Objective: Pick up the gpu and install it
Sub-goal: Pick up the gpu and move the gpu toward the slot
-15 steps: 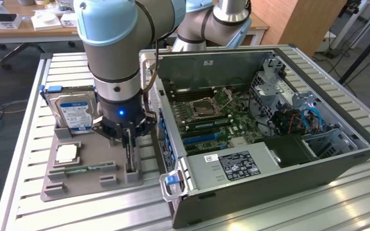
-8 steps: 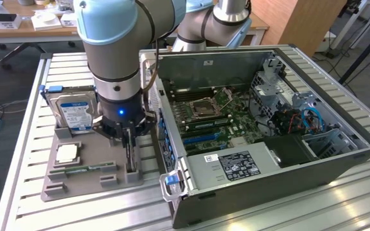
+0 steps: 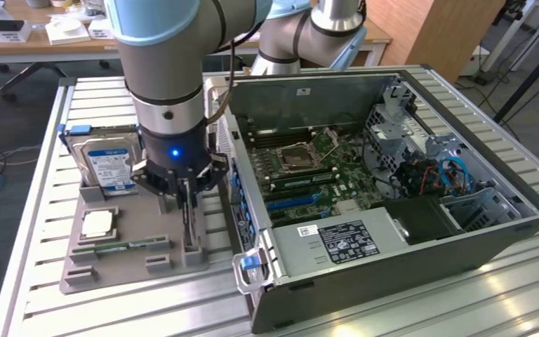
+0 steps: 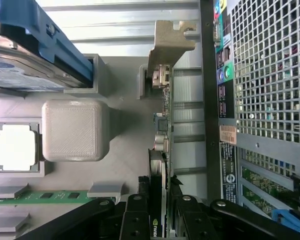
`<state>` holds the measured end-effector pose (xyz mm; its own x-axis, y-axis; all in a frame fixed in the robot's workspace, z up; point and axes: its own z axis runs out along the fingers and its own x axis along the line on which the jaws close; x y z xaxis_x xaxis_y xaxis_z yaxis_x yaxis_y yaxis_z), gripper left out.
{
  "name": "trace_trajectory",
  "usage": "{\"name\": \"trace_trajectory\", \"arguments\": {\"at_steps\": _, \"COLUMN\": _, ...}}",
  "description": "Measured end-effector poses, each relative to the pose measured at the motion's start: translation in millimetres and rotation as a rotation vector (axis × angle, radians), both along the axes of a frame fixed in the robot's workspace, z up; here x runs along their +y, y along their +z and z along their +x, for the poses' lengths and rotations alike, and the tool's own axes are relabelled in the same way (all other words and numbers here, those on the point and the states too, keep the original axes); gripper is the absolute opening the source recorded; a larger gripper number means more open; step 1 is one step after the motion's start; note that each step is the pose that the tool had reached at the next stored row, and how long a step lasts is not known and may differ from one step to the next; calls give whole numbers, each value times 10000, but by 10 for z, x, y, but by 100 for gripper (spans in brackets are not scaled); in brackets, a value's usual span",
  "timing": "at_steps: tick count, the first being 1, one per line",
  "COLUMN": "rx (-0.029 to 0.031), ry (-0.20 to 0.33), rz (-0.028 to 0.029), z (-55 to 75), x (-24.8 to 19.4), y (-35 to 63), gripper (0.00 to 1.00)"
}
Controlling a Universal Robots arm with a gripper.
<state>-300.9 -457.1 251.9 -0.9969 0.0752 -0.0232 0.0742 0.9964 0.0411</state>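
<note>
Wrist view: hand [image 4: 158,202] tight on the upright gpu [image 4: 161,145], card edge-on between its 2 fingers [image 4: 136,212].

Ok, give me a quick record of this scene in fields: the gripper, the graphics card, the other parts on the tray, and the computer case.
gripper: lowered from above onto the graphics card
graphics card: standing on edge in its tray slot, metal bracket at one end, not yet in the case
tray: grey, on the slatted table, next to the case on the exterior view's left
other parts on tray: hard drive propped upright, processor flat, memory stick on edge
computer case: lying on its side, open, motherboard exposed
</note>
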Motion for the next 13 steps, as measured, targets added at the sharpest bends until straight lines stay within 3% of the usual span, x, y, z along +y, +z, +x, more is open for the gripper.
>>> {"name": "trace_trajectory", "arguments": {"at_steps": 6, "rx": 2, "ry": 1, "rz": -1, "z": 0, "x": 0, "y": 204, "gripper": 26}}
{"name": "trace_trajectory", "arguments": {"at_steps": 13, "rx": 1, "ry": 0, "rz": 0, "z": 6, "x": 4, "y": 302, "gripper": 26}}
